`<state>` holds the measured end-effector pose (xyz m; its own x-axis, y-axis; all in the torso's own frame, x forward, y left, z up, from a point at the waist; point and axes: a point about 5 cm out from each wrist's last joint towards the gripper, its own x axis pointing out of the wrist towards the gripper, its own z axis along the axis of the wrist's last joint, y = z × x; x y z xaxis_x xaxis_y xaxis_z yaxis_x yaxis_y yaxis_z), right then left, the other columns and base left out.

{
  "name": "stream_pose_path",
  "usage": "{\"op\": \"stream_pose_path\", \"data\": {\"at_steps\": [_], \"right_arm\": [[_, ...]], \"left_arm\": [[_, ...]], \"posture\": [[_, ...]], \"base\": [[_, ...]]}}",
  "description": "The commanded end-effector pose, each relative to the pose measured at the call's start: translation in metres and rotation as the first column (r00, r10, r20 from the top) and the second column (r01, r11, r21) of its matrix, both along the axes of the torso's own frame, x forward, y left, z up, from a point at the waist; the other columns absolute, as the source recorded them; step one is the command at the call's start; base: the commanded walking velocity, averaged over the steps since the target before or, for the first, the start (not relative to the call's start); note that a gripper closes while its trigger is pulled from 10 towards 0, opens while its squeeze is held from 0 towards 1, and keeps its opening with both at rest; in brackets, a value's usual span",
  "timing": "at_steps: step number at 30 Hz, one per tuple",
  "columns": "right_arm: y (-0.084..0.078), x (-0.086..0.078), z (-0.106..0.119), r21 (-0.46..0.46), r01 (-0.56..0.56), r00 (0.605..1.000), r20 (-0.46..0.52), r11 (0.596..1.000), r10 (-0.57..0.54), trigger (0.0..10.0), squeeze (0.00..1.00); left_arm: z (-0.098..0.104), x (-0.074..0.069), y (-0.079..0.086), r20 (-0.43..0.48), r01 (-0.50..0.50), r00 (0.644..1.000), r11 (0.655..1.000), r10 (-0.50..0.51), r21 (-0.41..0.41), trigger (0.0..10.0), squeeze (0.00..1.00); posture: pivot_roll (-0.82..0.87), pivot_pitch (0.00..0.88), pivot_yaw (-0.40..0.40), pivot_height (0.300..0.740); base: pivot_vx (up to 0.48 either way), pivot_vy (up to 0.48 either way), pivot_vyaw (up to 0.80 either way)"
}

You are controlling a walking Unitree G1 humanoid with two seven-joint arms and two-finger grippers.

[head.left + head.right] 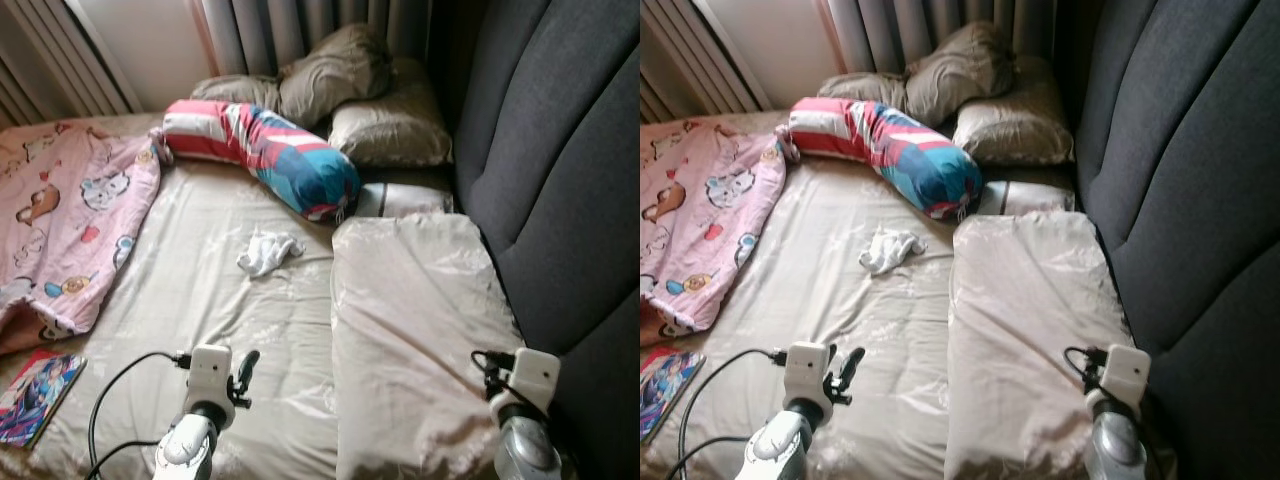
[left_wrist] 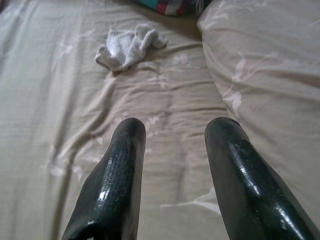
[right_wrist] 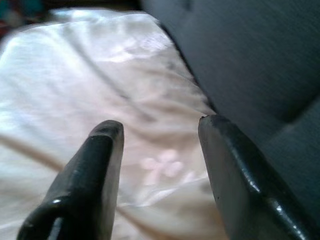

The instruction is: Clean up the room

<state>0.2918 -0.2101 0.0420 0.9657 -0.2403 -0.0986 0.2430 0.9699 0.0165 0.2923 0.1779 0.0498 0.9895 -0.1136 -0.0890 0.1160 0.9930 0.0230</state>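
Left wrist view shows the left gripper (image 2: 172, 132) spread wide over the beige sheet (image 2: 60, 100), holding nothing. The right gripper (image 3: 157, 127) is likewise wide apart and empty, above a large pale pillow (image 1: 420, 320) beside the dark headboard (image 1: 560, 170). A book (image 1: 35, 395) lies at the near left edge. Farther on, a crumpled white cloth (image 1: 268, 250) sits mid-bed, apart from both grippers. Beyond lie a pink blanket (image 1: 60, 215), a striped bolster (image 1: 265, 150) and brown pillows (image 1: 350, 85).

On the bed (image 1: 250, 330), the cloth (image 1: 268, 251) lies in the middle, the bolster (image 1: 265, 153) behind it, a pillow (image 1: 420, 330) along the right edge, the blanket (image 1: 60, 220) at left, the book (image 1: 38, 395) near the front left corner.
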Motion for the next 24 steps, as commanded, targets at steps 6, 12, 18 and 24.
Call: {"op": "stream_pose_path", "data": {"at_steps": [6,12,18,24], "right_arm": [[0.016,-0.023,-0.006,-0.038,-0.113,0.993,0.024,0.993,0.114,10.0,1.0],[0.021,-0.027,-0.019,0.006,-0.126,0.991,-0.049,0.992,0.126,10.0,0.8],[0.028,-0.02,-0.013,0.04,-0.15,0.988,-0.038,0.988,0.151,10.0,0.0],[0.028,-0.019,-0.017,0.054,-0.157,0.985,-0.068,0.986,0.16,10.0,0.0]], "left_arm": [[-0.008,-0.013,0.012,-0.011,-0.06,0.998,0.998,0.06,-0.019,10.0,0.0],[-0.007,-0.012,0.014,-0.005,-0.082,0.997,0.996,0.082,-0.02,10.0,0.0],[-0.005,-0.007,0.01,-0.005,-0.07,0.998,0.997,0.07,-0.033,10.0,0.0],[-0.005,-0.006,0.009,-0.007,-0.072,0.997,0.997,0.072,-0.04,10.0,0.0]], "posture": [[-0.03,0.226,0.032,0.74],[-0.03,0.21,0.033,0.74],[-0.03,0.184,0.041,0.74],[-0.02,0.188,0.043,0.74]], "base": [[0.0,0.0,0.0],[0.0,0.0,0.0],[0.0,0.0,0.0],[0.0,0.0,0.0]]}}
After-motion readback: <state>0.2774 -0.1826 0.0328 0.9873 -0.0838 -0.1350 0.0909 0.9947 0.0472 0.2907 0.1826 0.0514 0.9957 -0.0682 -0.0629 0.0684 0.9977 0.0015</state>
